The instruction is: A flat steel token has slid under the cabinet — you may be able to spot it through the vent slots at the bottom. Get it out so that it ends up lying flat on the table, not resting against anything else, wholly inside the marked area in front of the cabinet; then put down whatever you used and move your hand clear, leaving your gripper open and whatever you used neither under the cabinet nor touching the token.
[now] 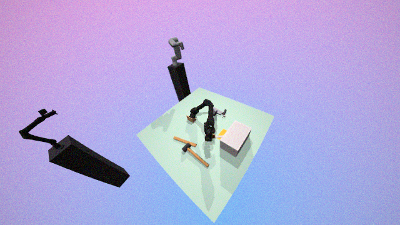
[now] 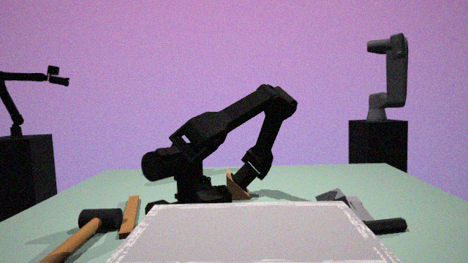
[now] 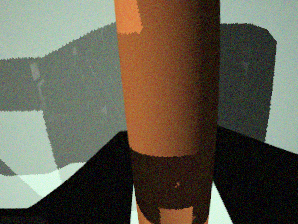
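Note:
The pale box-shaped cabinet (image 1: 235,135) (image 2: 248,234) stands on the green table. The marked area is an orange-yellow patch (image 1: 222,133) at its front edge. My gripper (image 1: 212,136) (image 3: 165,136) is low in front of the cabinet, shut on a round orange-brown handle (image 3: 170,100). A thin pale part (image 1: 219,137) of that tool reaches from the handle across the patch toward the cabinet front; whether its tip is under the cabinet is hidden. In the exterior view the cabinet top hides the fingers. The steel token and the vent slots are not visible.
A mallet with a black head (image 1: 186,147) (image 2: 100,219) lies beside a flat wooden bar (image 1: 179,139) (image 2: 129,217). A grey tool with a black handle (image 2: 385,226) lies on the cabinet's other side. A brown wedge (image 1: 191,119) (image 2: 237,188) is by the arm. Two other arms stand on black pedestals beyond the table.

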Controlling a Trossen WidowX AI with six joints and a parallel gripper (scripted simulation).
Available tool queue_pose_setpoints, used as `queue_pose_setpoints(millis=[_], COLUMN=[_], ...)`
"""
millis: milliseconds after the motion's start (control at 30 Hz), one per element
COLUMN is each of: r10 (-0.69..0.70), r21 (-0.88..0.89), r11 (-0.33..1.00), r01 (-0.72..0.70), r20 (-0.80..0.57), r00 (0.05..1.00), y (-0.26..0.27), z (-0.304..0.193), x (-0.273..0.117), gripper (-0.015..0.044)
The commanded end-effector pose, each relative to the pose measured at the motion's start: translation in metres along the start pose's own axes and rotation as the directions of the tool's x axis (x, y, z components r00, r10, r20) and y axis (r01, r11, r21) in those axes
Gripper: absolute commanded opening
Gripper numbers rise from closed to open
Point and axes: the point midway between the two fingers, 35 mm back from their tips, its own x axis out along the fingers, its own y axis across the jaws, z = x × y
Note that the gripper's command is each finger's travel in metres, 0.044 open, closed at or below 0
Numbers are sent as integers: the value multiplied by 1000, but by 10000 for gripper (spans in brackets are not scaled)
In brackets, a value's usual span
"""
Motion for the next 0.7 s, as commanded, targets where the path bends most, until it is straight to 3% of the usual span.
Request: queue_pose_setpoints(millis=[0, 667], r10=[5, 3], r21=[-2, -1], r11=[1000, 1000], r01=[-5, -3], r20=[-1, -3], r00=[1000, 1000], y=[2, 0], z=[-5, -49], x=[1, 0], gripper=[0, 0])
